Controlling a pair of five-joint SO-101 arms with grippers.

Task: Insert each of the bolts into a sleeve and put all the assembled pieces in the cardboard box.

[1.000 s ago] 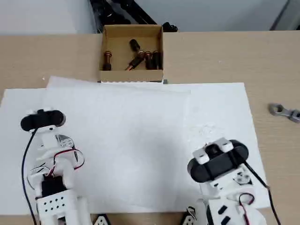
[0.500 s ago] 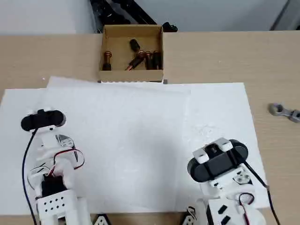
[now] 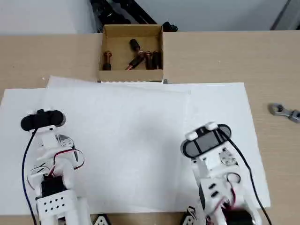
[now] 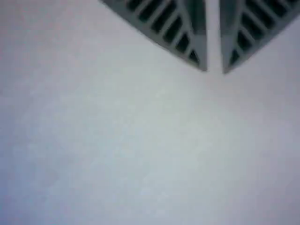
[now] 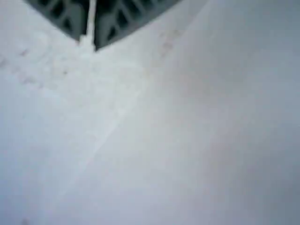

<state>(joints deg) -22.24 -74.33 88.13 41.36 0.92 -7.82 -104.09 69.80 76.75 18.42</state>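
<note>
Your left end effector [image 4: 213, 65] is pinched to a narrow slit and holds nothing, low over the white sheet [image 4: 117, 154]. Your right end effector [image 5: 89, 37] is likewise narrow and empty.

Judgement: both empty, with pieces still left to grasp. The bolt-and-sleeve pieces [image 3: 140, 58] lie in the cardboard box [image 3: 132, 75] on the far side of the desk [image 3: 211, 56].

The wrist views give the finger gaps. The high view gives the box contents.

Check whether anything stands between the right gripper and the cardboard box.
Nothing visible does. Bare white sheet runs from the right gripper up to the cardboard box at the table's far edge.
</note>
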